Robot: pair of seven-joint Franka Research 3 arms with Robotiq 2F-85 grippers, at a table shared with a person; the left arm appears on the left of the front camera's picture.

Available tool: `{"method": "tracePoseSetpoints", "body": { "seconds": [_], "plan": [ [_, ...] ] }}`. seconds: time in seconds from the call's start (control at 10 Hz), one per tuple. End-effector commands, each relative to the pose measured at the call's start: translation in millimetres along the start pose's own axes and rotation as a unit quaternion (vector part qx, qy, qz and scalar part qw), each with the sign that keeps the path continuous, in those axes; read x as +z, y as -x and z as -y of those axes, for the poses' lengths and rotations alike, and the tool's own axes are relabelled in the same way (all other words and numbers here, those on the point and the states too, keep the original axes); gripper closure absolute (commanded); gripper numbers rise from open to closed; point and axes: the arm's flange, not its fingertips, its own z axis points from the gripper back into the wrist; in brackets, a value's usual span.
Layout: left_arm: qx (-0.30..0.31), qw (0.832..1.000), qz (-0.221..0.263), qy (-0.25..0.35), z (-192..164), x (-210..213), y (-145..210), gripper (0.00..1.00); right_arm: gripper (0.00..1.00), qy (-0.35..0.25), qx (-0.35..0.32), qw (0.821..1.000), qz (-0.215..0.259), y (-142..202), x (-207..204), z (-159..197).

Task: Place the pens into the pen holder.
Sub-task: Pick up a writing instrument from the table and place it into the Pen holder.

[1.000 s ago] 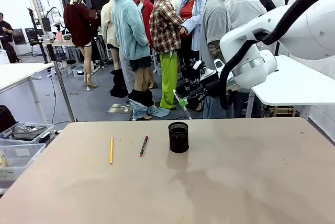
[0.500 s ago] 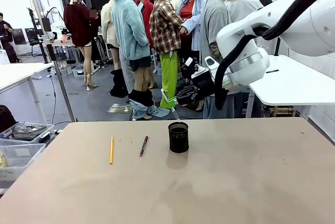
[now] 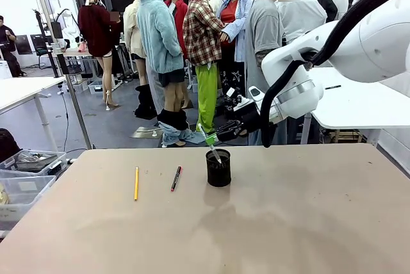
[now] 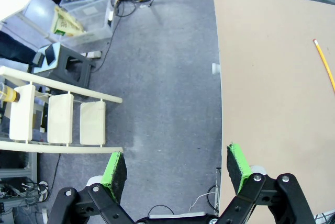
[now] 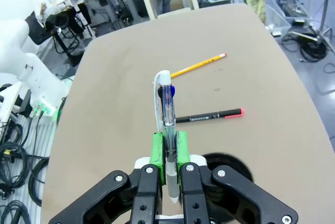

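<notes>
Pen drop at the pen holder [image 3: 218, 168], insertion step apparently in hand.
Right gripper [image 3: 211, 138] clamped on a clear pen [image 3: 206, 133] at the holder's mouth, long axis tilted, lower end toward 5 o'clock, upper toward 11. Next, probably: lower with tip inside the rim, then release. Yellow pencil [image 3: 136, 183] and red-ended black pen [image 3: 175, 178] lying at 9 o'clock of the holder, both roughly 12-to-6. Left gripper [image 4: 177, 169] spread wide, empty, off the table [image 4: 272, 77] edge.
</notes>
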Motion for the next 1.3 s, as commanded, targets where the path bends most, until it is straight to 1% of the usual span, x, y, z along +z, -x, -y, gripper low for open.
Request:
{"method": "tracePoseSetpoints", "body": {
  "seconds": [0.0,0.2,0.3,0.4,0.6,0.7,0.9,1.1,1.2],
  "plan": [
    [0.001,1.0,0.001,0.003,0,0,0,0.0,1.0,0.013,-0.009,1.0,-0.014,-3,1,17],
    [0.001,1.0,0.001,0.003,0,0,0,0.0,1.0,0.017,-0.011,1.0,-0.02,1,4,23],
    [0.001,1.0,0.001,0.003,0,0,0,0.0,1.0,0.002,-0.018,1.0,-0.011,5,4,23],
    [0.001,1.0,0.001,0.003,0,0,0,0.0,1.0,-0.008,-0.013,1.0,-0.004,4,7,16],
    [0.001,1.0,0.001,0.003,0,0,0,0.0,1.0,0.004,0.024,1.0,0.007,-10,21,-3],
    [0.001,1.0,0.001,0.003,0,0,0,0.0,1.0,0.005,0.034,0.999,0.009,-15,24,-5],
    [0.001,1.0,0.001,0.003,0,0,0,0.0,1.0,0.02,0.03,0.999,0.01,-19,21,7],
    [0.001,1.0,0.001,0.003,0,0,0,0.0,1.0,0.01,0.014,1.0,0.008,-20,13,31],
    [0.001,1.0,0.001,0.003,0,0,0,0.0,1.0,0.01,0.012,1.0,0.006,-19,12,35]
  ]
}}
